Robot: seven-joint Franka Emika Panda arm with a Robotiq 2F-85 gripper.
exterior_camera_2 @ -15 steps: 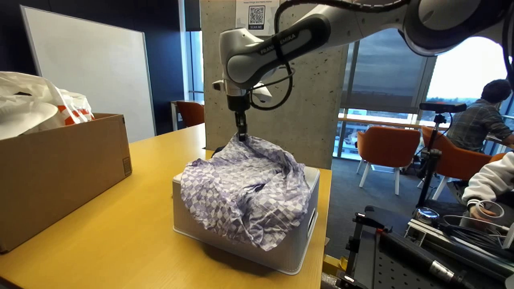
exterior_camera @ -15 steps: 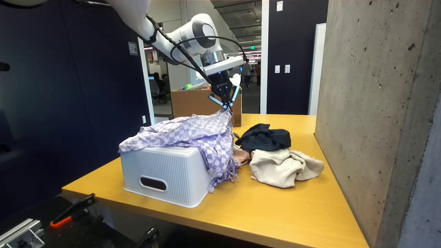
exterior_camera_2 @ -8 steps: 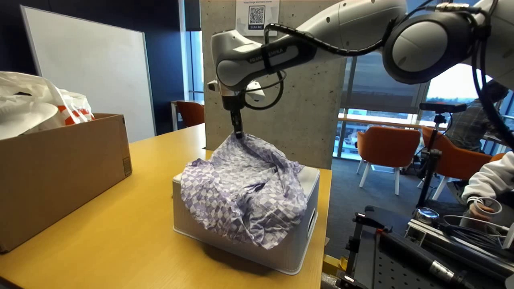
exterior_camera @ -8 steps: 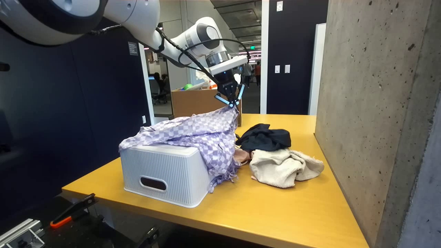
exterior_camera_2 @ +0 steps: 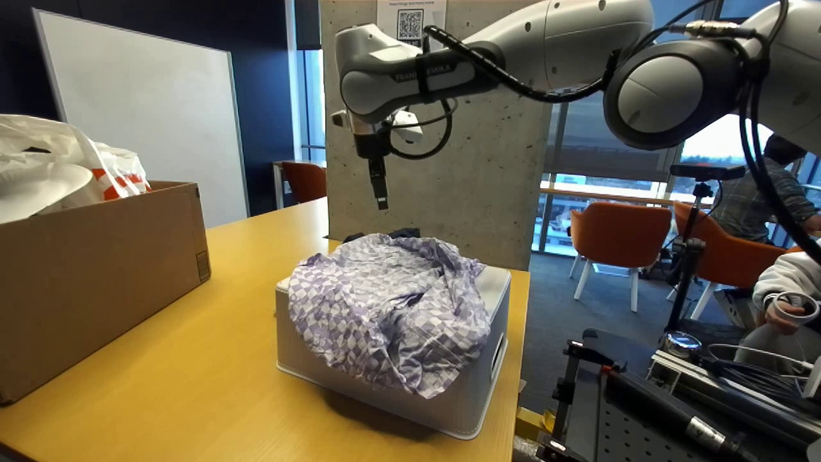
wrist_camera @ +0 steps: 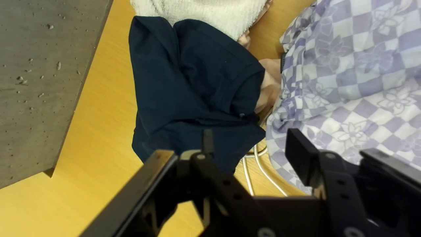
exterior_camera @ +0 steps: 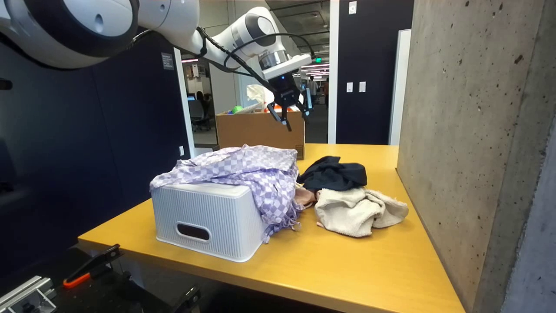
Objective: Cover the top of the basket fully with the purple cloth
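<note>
Wrist view shows the gripper (wrist_camera: 250,140) spread and empty, having just released the purple cloth (exterior_camera: 247,167), which in an exterior view drapes the basket (exterior_camera: 226,213) near the front edge of the desk (exterior_camera: 347,265), top bare on that side, so coverage seems incomplete.

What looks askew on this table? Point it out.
The purple and white checkered cloth lies bunched and askew over the pale ribbed rectangular basket: part of the basket's top is uncovered above the dark oval slot, so coverage isn't full.

Wrist view: close above black two-fingered gripper (wrist_camera: 252,143), facing down
Exterior views: facing it from farther, sharing pale-grey ribbed rectangular basket (exterior_camera: 219,217)
</note>
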